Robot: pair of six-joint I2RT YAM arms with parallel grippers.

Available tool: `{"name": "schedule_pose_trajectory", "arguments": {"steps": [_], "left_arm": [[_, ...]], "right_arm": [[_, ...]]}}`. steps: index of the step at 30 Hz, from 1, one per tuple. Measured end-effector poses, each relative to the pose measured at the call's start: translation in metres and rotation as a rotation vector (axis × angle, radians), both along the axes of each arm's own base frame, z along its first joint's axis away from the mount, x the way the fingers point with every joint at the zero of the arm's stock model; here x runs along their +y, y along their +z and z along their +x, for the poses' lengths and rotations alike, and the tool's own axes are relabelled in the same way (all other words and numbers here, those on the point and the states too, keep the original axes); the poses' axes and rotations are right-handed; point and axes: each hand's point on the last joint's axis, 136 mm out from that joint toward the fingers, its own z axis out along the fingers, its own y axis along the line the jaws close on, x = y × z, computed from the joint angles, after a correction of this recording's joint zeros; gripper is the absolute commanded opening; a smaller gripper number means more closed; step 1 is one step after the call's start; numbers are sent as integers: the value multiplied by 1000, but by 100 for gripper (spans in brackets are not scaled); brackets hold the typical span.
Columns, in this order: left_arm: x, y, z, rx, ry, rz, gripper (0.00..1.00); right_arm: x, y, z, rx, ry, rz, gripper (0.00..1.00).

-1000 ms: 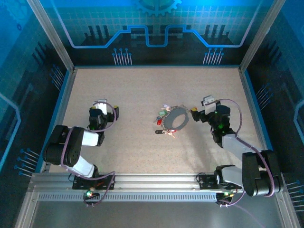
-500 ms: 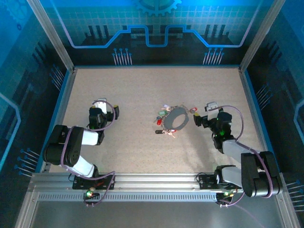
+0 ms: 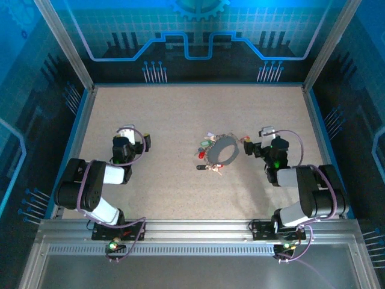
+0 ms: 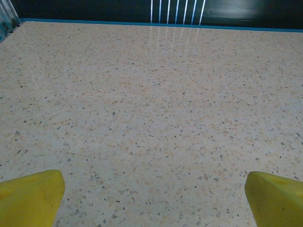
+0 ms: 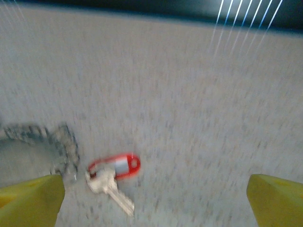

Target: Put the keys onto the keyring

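The keyring (image 3: 221, 150), a dark grey loop, lies flat mid-table. Several keys with coloured tags (image 3: 207, 142) cluster at its upper left rim, with others at its lower left (image 3: 210, 168). One silver key with a red tag (image 3: 245, 139) lies just right of the loop; in the blurred right wrist view this red-tagged key (image 5: 115, 166) rests ahead of my open right gripper (image 5: 151, 208), with the keyring's edge (image 5: 59, 146) at the left. The right gripper (image 3: 254, 146) holds nothing. Far to the left my left gripper (image 3: 133, 135) is open over bare table (image 4: 151, 203).
The speckled tabletop (image 3: 174, 108) is bounded by a blue-edged wall at the back (image 3: 192, 83) and metal frame posts at the sides. The rail with the arm bases (image 3: 192, 232) runs along the near edge.
The right gripper came down a little by the loop's right side, and its arm shifted with it. The left arm has not moved. Keys and loop lie as before.
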Motion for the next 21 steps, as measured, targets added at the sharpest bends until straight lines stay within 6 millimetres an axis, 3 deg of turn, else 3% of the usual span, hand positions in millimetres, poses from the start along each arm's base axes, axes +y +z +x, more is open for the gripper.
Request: {"name": "schedule_pose_trajectory", "arguments": {"steps": [7, 21], "left_arm": [[0, 0, 0, 0, 0, 0, 99], [0, 0, 0, 0, 0, 0, 99]], "right_arm": [[1, 16, 18, -23, -16, -13, 100], [1, 11, 17, 2, -15, -15, 100]]}}
